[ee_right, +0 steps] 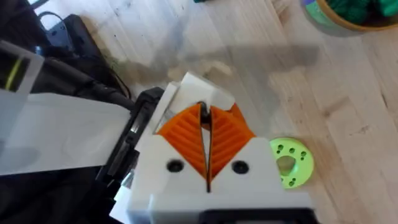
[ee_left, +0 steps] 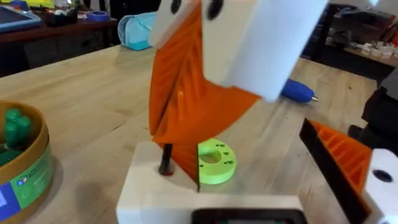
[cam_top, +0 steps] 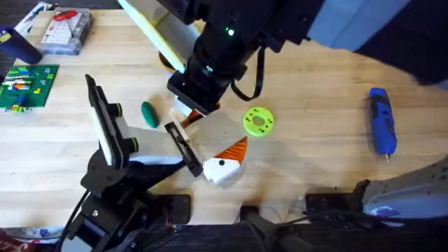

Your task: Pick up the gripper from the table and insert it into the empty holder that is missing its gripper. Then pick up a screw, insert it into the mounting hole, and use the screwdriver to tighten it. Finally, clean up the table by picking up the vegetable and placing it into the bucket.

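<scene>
Gripper (cam_top: 225, 162), white block with black dot and orange ribbed wedge, sits near the worktop's (cam_top: 315, 91) front edge at the tip of the left gripper (cam_top: 210, 143). Whether it is seated or loose is hard to make out, and how wide the left gripper stands I cannot tell.

Right gripper (cam_top: 190, 115) comes down from a large dark blurred arm that hides much of the worktop's middle. Its orange fingers (ee_right: 227, 134) are pressed together over a white block (ee_right: 199, 87). A thin dark pin (ee_left: 166, 160) shows at their tips; whether it is gripped is unclear.

Lime disc (cam_top: 258, 121) lies just beside the wedge. Vegetable (cam_top: 149, 114) lies by the left arm, apart from it. Bucket (ee_left: 38, 146) is cut off at the edge of the left wrist view, green pieces inside, its label print unreadable. Screwdriver (cam_top: 381, 120) lies well apart on the right, open wood around it. Green brick plate (cam_top: 28, 85) and clear parts box (cam_top: 66, 31) sit at the far left corner.
</scene>
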